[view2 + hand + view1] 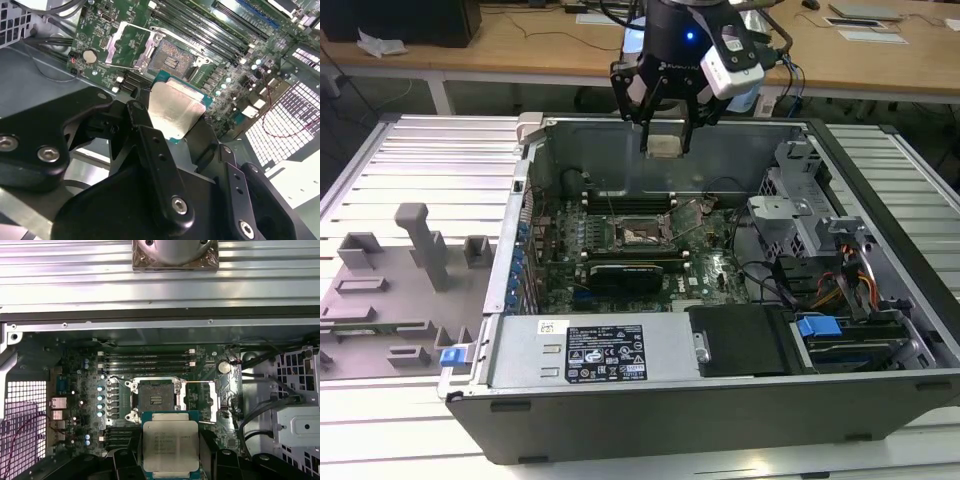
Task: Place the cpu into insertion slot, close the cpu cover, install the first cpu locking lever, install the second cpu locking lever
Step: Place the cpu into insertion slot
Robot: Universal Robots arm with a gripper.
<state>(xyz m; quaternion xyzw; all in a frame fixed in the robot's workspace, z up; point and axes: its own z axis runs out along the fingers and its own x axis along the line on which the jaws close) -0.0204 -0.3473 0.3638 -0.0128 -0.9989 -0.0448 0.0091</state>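
Observation:
My gripper (666, 132) hangs above the open computer case, shut on the cpu (665, 146), a flat square chip with a pale metal top. In both wrist views the cpu (170, 444) (176, 111) sits between the black fingers (125, 461) (144, 131), clear of the board. The insertion slot (156, 399) (172, 60) (638, 234) lies bare on the green motherboard below, its contact field exposed. The cpu cover (201, 401) (126, 46) is swung open to one side of the slot.
Long memory slots (150, 361) run beside the socket. A black graphics card (635, 268), a metal drive cage (790, 215) with cables and a power supply (610, 350) crowd the case. A grey fixture (400, 270) lies on the exterior view's left.

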